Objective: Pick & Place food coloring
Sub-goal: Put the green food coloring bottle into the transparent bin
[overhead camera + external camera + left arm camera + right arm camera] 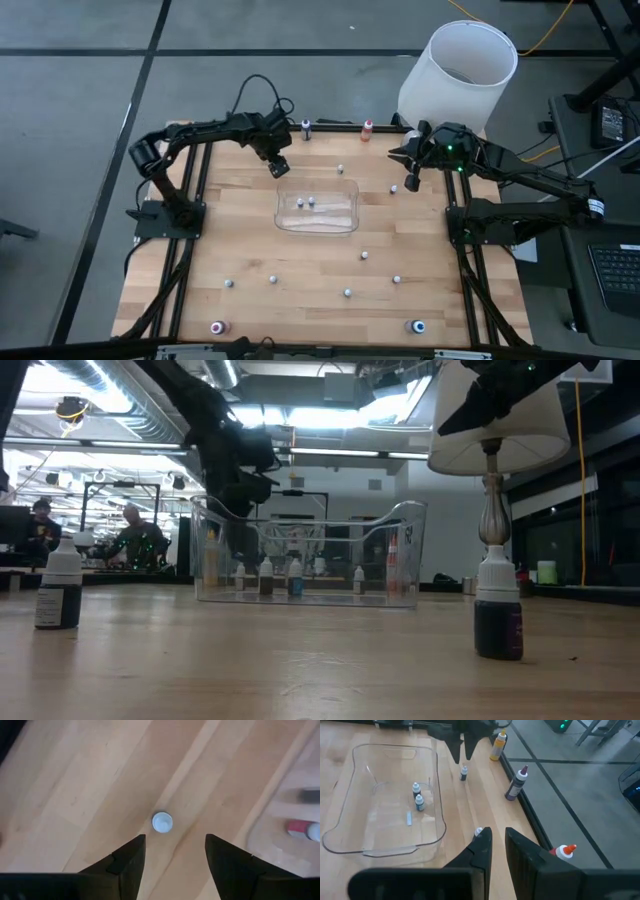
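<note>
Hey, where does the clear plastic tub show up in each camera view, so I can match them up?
High view: clear tub at the table's centre.
Low view: mid-picture, far across the table.
Left wrist view: only its rounded corner, at the right edge.
Right wrist view: fills the left half.
Shared landmark: the left end effector, open, hovering just outside one tub corner.

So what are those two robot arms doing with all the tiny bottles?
They are collecting small bottles into the clear tub mid-table, which holds a couple already. The left tool hangs open just beyond the tub's far-left corner, directly above one white-capped bottle standing on the wood. The right tool hovers near the table's far-right side, holding nothing that I can see. Many more bottles dot the table.
</note>
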Controlling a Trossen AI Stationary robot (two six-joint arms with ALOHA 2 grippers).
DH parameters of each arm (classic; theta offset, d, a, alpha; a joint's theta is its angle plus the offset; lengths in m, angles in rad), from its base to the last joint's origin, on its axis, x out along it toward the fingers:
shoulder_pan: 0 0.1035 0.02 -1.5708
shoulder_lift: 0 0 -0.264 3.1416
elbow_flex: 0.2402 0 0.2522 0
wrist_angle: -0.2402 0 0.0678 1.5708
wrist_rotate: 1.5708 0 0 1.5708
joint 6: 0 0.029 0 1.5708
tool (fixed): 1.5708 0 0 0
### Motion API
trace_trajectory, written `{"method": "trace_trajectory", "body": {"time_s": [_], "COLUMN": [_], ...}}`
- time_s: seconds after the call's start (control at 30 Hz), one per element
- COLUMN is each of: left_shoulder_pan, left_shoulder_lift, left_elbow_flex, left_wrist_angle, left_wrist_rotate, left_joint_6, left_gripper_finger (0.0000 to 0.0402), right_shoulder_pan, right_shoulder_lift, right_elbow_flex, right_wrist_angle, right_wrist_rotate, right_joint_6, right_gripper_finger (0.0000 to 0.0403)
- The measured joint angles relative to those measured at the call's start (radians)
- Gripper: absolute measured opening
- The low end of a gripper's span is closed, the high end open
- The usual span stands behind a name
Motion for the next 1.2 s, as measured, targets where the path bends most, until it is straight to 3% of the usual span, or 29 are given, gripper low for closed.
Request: {"method": "trace_trajectory", "body": {"time_s": [0.67,1.2], "left_shoulder_pan": [0.002,0.003], "left_shoulder_lift": [0.117,0.117], "left_elbow_flex": [0.001,0.001], "left_wrist_angle": [0.096,0.091], "left_wrist_rotate": [-0.008,-0.010], "left_joint_6": [-0.012,-0.028], "left_gripper_finger": [0.0195,0.0073], "right_shoulder_pan": [0.000,0.000], "right_shoulder_lift": [0.000,0.000], "right_elbow_flex": [0.000,0.000], "right_wrist_angle": [-0.014,-0.014], "right_wrist_rotate": [-0.001,-0.001], "right_joint_6": [0.000,-0.048], "right_gripper_finger": [0.0058,0.0058]}}
